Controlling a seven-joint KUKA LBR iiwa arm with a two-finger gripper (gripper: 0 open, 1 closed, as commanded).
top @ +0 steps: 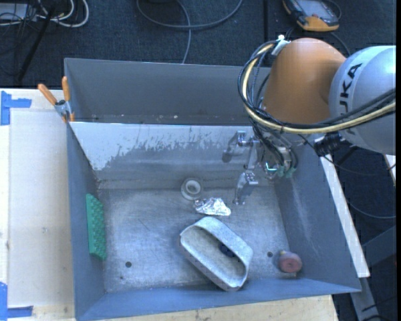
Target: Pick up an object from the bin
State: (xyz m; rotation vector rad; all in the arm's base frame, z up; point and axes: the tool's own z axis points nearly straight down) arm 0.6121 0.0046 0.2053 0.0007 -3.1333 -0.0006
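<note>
Where the arm blocks the view: the orange cover (pixel 301 79) and its looped cables (pixel 248 102) hide the wrist and the bin's far right corner.
Hard to make out: something dark lies inside the white tub (pixel 214 253); I cannot tell what it is.
Arm: it comes in from the right and bends down over the bin's (pixel 154 95) far right part.
Gripper (pixel 234 176): low, near the foot of the sloping back wall, pointing down and a little leftward.
Jaws: apparently apart (the metal fingers blend with the grey wall), with bare bin surface between them.
Nearest things: a pale ring (pixel 192 188) lies just left of the gripper; crumpled foil (pixel 212 207) lies just below the ring, near the lower finger.
Further off: the tub lies tipped on its side at front centre; a pinkish round lump (pixel 289 263) sits front right; a green pad (pixel 95 225) leans against the left wall.
Surface: scuffed grey metal, streaked white on the back wall.
Room: dark floor behind the bin, strewn with cords (pixel 187 19).
</note>
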